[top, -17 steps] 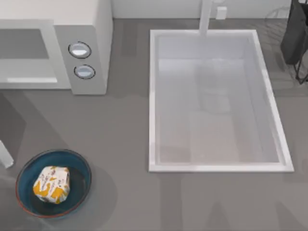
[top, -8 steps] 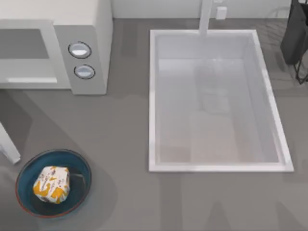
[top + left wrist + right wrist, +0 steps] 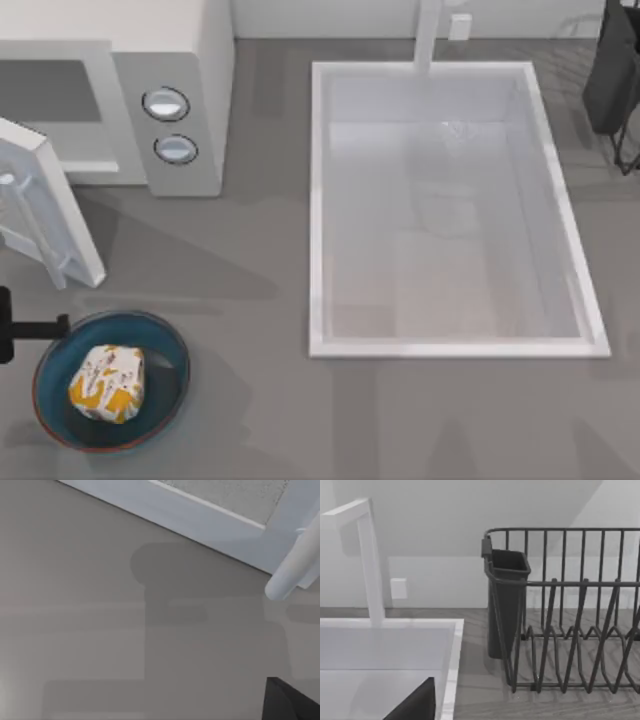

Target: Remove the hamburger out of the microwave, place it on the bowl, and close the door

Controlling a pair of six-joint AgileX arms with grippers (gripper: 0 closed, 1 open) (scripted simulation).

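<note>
Now, from above, you see the hamburger (image 3: 107, 382) already lying in the bowl (image 3: 165, 340) at the near left, its crinkled white wrapper with orange patches well inside the dark blue glaze and thin reddish rim. What is left is the door (image 3: 40, 205): a flat white panel standing partly open, its long edge slanting from the microwave (image 3: 180, 60) toward the near side, far of the bowl. Your left gripper (image 3: 20, 328) shows as a dark stub at the left edge, just near of the door's free end, so the left arm looks the closer one; whether its claw is released or clenched you cannot tell. On the left wrist view, smooth grey table, the door's white lower frame and round bar handle (image 3: 295, 562). On the right wrist view, a white sink (image 3: 451, 645) and black wire rack (image 3: 570, 630); that arm sits parked far right.
</note>
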